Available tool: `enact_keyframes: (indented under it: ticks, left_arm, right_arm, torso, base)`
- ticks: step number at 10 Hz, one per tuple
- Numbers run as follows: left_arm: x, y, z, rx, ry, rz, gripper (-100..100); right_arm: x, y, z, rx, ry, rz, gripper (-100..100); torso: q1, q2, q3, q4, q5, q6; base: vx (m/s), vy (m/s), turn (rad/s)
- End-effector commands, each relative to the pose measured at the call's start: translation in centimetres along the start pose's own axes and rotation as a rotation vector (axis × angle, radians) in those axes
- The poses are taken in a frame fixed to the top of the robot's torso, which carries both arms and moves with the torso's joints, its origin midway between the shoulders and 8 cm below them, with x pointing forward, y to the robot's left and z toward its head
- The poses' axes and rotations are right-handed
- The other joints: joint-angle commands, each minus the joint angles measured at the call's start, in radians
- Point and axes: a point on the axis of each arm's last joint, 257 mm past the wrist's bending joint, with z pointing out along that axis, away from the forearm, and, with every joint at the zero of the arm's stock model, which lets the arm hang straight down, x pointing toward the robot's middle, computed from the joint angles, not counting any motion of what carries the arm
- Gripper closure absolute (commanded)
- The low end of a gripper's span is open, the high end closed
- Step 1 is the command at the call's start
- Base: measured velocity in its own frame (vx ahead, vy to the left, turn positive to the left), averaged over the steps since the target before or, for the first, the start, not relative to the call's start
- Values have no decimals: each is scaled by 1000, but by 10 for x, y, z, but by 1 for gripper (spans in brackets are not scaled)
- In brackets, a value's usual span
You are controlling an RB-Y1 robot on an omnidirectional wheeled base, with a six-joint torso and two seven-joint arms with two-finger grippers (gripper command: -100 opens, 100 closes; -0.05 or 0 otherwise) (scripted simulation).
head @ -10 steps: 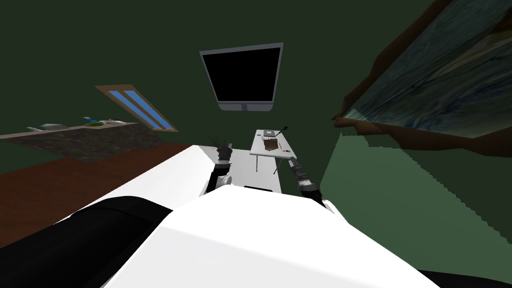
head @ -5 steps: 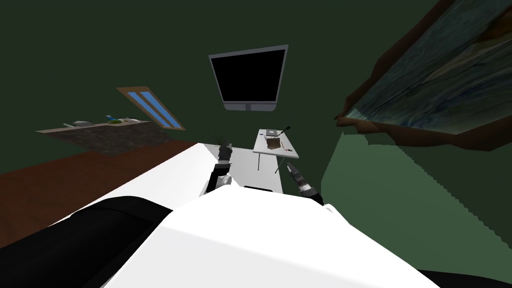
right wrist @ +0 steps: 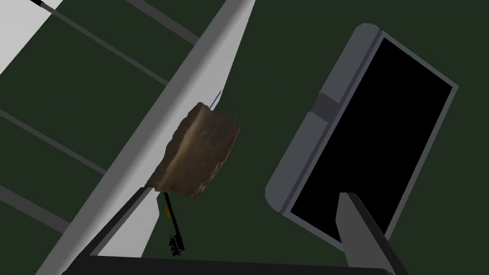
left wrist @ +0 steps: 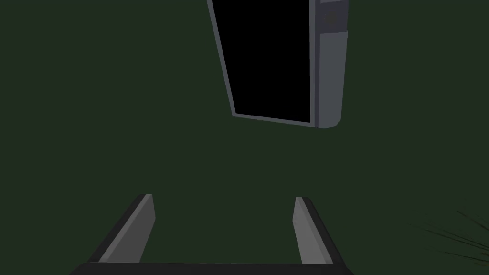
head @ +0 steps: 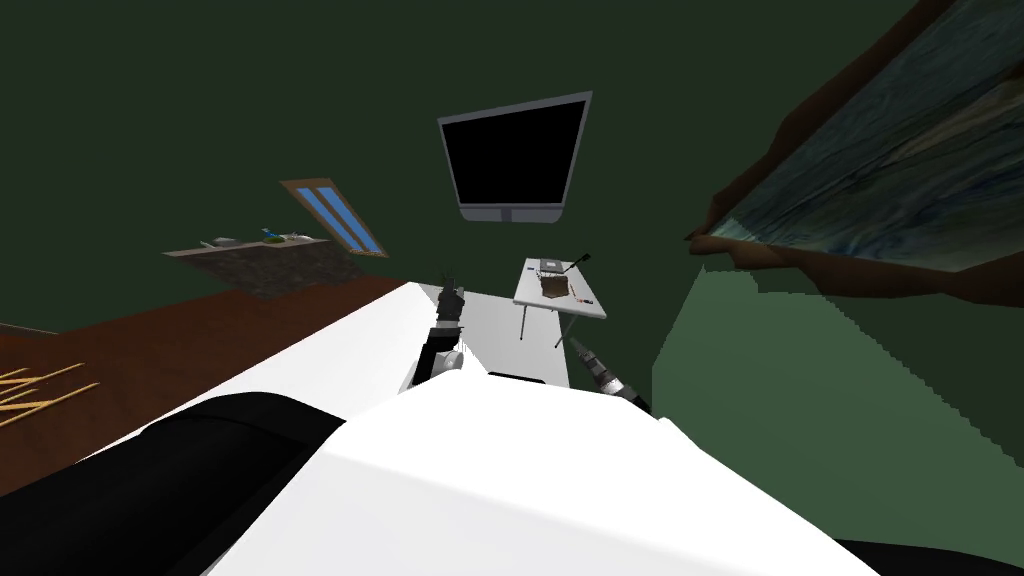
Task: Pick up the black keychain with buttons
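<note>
A small white table [head: 590, 306] stands ahead of me under a dark wall screen [head: 515, 155]. On it sit a brown rough block [head: 555, 286], also seen near my right hand [right wrist: 198, 153], and a flat grey thing [head: 551, 266]. A thin black arrow-like thing with a yellow mark [right wrist: 175, 235] lies by the block at the table's edge [right wrist: 200, 62], close to one finger [right wrist: 126, 222] of my right gripper [right wrist: 243, 224]. That gripper [head: 579, 347] is open, short of the table. My left gripper [head: 450, 291] is raised left of the table, open [left wrist: 223, 212] and empty.
A dark green wall backs the table. A large framed picture [head: 870, 180] juts in at the right. Far left stand a dark counter [head: 270, 265] with small items and a narrow blue window [head: 335, 215]. Brown floor with pale sticks [head: 35, 392] lies at the left.
My view has swung: the table, screen and counter have slid rightward in the picture and pale sticks have come in at the left. My right gripper sits lower, nearer my chest.
</note>
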Motion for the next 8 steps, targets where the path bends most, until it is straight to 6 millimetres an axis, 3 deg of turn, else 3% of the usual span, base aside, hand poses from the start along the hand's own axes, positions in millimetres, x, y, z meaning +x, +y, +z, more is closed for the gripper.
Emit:
enact_keyframes:
  ticks: [1,4,5,6,7,8]
  left_arm:
    - [0,0,0,0,0,0,0]
    - [0,0,0,0,0,0,0]
    - [0,0,0,0,0,0,0]
    - [0,0,0,0,0,0,0]
    - [0,0,0,0,0,0,0]
    - [0,0,0,0,0,0,0]
  right_arm:
    - [27,-21,-12,40,87,-32,-100]
    - [44,-52,-33,105,168,-66,-100]
    - [59,-73,-50,147,231,-87,-100]
    - [58,-74,-52,149,238,-94,-100]
    - [71,-92,-70,185,303,-119,-100]
    - [70,-96,-73,194,311,-125,-100]
  torso:
    - [0,0,0,0,0,0]
    - [0,-1,0,0,0,0]
    - [-1,-1,-1,0,0,1]
    - [-1,-2,-1,0,0,0]
    - [-1,-2,-1,0,0,1]
    - [-1,-3,-2,-1,0,0]
  base:
    - [-64,54,257]
    - [-38,33,121]
    - [-15,33,167]
    - [-11,24,112]
    - [-10,32,272]
    - [-7,18,90]
